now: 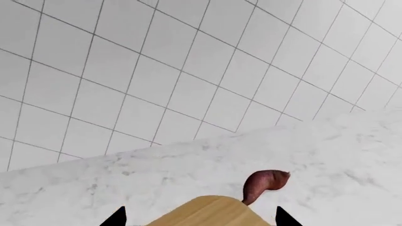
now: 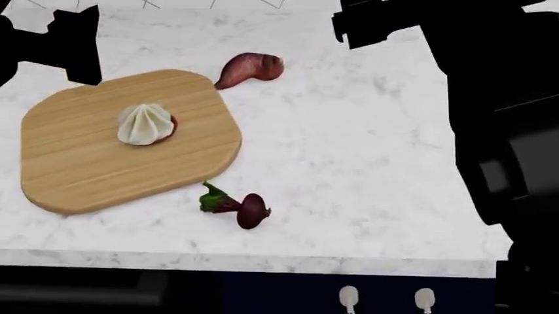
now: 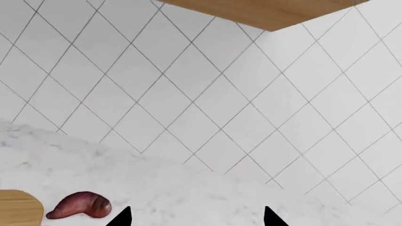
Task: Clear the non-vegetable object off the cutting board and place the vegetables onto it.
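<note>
Beet (image 2: 245, 207) on counter (image 2: 376, 163) beside cutting board (image 2: 78, 163), dumpling (image 2: 145, 124) on board, sweet potato (image 2: 251, 68) behind, left hand (image 1: 199, 217) and right hand (image 3: 196, 217) both spread open.

White marble countertop (image 2: 367, 163) spanning scene, grey veining showing. White tiled wall (image 1: 188, 70) rising behind it. Wooden cabinet underside (image 3: 270, 12) hanging above. Dark drawer fronts with pale knobs (image 2: 349, 297) sitting below front edge.

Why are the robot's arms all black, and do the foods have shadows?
Head view: the arms render as black shapes with only faint shading; the beet and dumpling cast only faint, soft shadows. Left wrist view: the sweet potato is sharp, with no glare on the marble counter. Right wrist view: crisp too, only black pincer tips show.
</note>
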Available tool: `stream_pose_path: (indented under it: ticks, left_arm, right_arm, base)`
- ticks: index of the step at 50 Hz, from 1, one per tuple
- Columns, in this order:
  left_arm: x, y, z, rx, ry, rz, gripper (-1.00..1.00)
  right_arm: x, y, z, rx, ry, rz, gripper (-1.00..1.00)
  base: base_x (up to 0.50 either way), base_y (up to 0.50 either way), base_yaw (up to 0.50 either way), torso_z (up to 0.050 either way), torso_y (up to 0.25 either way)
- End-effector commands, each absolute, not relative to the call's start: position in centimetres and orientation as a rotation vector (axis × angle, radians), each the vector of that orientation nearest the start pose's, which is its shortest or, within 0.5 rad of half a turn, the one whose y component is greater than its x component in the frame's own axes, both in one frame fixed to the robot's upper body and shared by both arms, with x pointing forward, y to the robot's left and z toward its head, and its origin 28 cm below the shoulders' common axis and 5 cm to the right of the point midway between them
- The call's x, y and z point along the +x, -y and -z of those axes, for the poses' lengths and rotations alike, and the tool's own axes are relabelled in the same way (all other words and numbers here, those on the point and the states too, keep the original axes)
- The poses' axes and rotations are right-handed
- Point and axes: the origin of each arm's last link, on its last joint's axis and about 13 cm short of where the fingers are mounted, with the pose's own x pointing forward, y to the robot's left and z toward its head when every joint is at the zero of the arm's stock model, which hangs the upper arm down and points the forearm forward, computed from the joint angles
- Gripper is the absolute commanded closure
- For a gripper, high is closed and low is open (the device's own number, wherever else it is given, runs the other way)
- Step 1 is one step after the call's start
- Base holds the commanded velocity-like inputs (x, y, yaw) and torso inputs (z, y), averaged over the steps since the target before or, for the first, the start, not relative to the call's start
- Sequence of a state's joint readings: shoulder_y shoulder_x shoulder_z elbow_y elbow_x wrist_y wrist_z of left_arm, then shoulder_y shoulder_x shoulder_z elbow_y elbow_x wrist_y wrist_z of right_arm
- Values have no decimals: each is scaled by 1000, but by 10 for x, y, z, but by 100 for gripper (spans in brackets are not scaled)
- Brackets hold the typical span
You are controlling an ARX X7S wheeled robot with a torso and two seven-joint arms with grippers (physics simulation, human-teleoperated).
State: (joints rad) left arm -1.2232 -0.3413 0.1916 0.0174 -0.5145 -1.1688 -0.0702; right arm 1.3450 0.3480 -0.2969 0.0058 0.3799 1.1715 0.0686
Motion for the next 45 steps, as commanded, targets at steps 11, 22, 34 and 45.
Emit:
stream_pose_path:
  ticks: [11, 22, 34, 45]
  left_arm:
    - [331, -252, -323, 102, 12, 153, -100]
    - [331, -254, -329, 107, 19, 149, -100]
    - [330, -255, -327, 93, 15, 138, -100]
    - [323, -254, -322, 105, 3, 168, -100]
  right_arm:
    - [337, 123, -357, -261, 100, -90, -100]
    - [336, 118, -355, -318, 87, -104, -100]
    - [337, 118, -345, -301, 67, -122, -100]
    - [336, 122, -336, -289, 47, -125, -100]
  base:
    - [500, -136, 0, 0, 0]
    - [500, -24, 0, 0, 1]
    - [500, 118, 0, 0, 1]
    - [500, 133, 0, 0, 1]
